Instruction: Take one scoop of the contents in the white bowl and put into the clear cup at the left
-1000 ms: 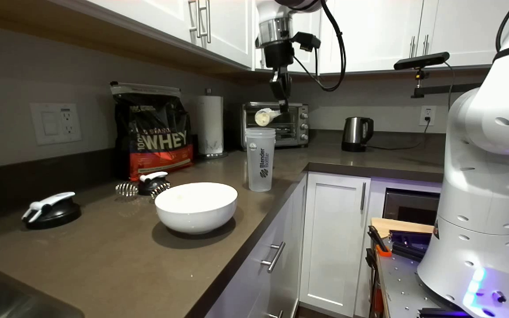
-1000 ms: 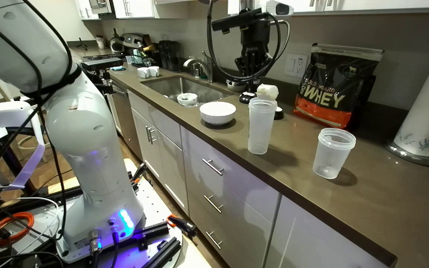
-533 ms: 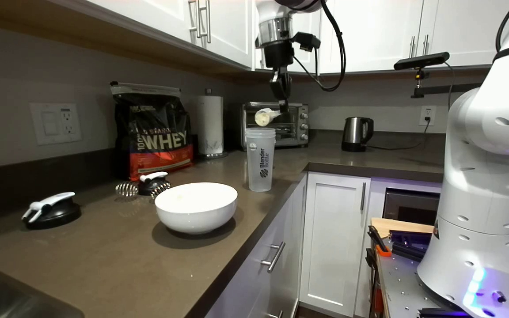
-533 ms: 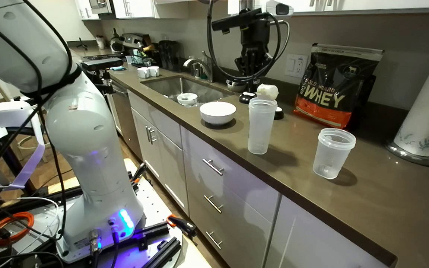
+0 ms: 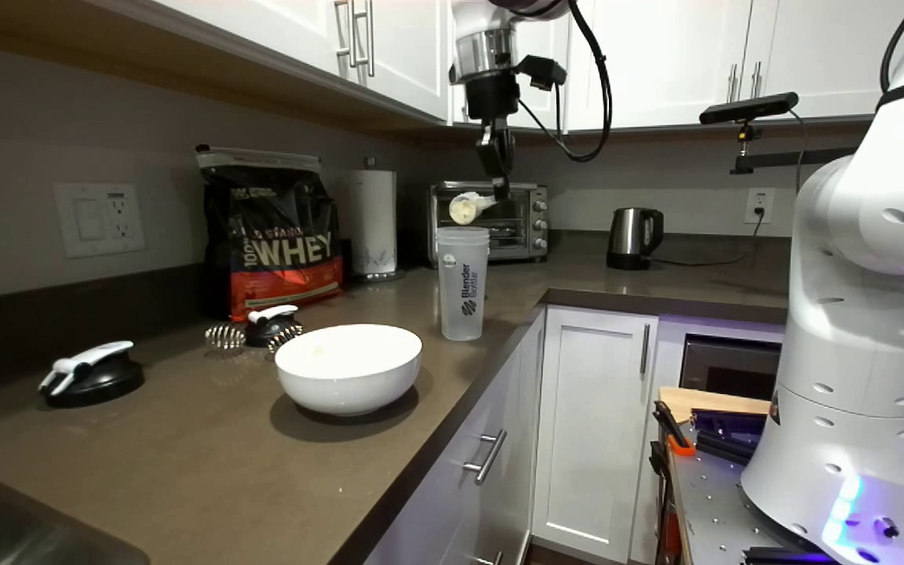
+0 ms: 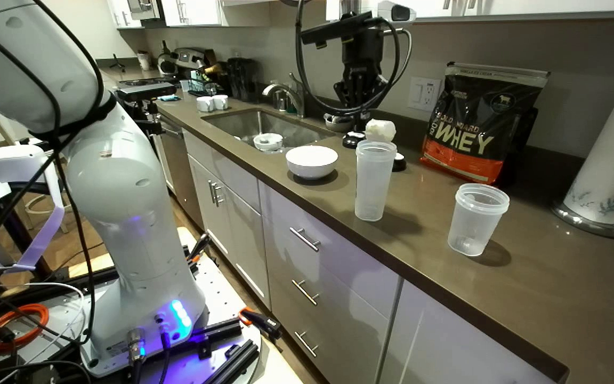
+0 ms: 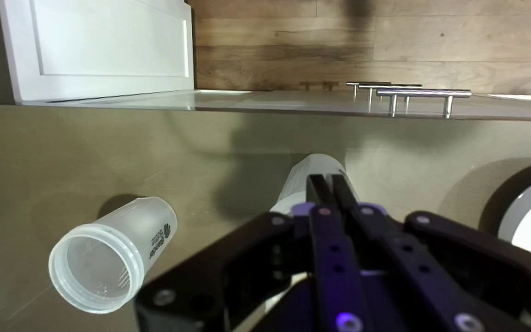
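Note:
The white bowl point(image 5: 348, 380) stands on the counter; it also shows in an exterior view point(image 6: 312, 166) and at the wrist view's right edge point(image 7: 516, 226). The clear cup point(image 5: 464, 294) stands upright beyond it, also seen in an exterior view point(image 6: 373, 184) and partly behind the fingers in the wrist view point(image 7: 309, 170). My gripper point(image 5: 502, 191) is shut on the handle of a white scoop point(image 6: 379, 133). The scoop holds cream contents point(image 5: 463, 211) and hangs just above the cup's mouth, tilted sideways. In the wrist view the fingertips point(image 7: 327, 182) are nearly together; the scoop is mostly hidden.
A second clear cup point(image 6: 477, 221) stands nearby, also in the wrist view point(image 7: 113, 256). A black and red powder bag point(image 5: 275, 235), paper-towel roll point(image 5: 373, 220), black lids point(image 5: 95, 377) and a toaster oven point(image 5: 526, 220) stand behind. The counter's front edge point(image 6: 408, 269) runs close to the cup.
My gripper and the filled scoop have shifted slightly left in both exterior views. The cups and the bowl have not moved.

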Robot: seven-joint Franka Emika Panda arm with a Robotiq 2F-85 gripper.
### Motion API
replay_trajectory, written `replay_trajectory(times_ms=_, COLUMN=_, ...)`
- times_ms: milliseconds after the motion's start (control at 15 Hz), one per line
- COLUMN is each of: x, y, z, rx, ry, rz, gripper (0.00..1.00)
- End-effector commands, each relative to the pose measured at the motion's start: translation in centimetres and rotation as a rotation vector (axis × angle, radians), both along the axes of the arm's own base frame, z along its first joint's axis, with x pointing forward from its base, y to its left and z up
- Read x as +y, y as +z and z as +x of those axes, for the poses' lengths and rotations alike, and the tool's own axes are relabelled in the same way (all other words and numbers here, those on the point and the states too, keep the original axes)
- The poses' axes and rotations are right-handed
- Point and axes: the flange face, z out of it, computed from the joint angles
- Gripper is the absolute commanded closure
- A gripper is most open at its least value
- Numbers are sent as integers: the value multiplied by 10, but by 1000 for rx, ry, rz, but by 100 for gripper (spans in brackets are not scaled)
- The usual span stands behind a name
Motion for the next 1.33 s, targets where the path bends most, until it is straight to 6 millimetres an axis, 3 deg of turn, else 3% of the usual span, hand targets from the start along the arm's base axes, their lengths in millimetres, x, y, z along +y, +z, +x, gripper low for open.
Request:
replay_trajectory(times_ms=0, x=1, y=2, z=2, rx=-3, ry=6, rz=-50, gripper=99)
replay_trajectory(times_ms=733, x=11, y=-2, z=1, rx=10, ry=47, rz=-131, gripper=99)
replay_trajectory(times_ms=1267, x=25, y=-24, z=-2, rx=52, ry=79, rz=-152, gripper=99)
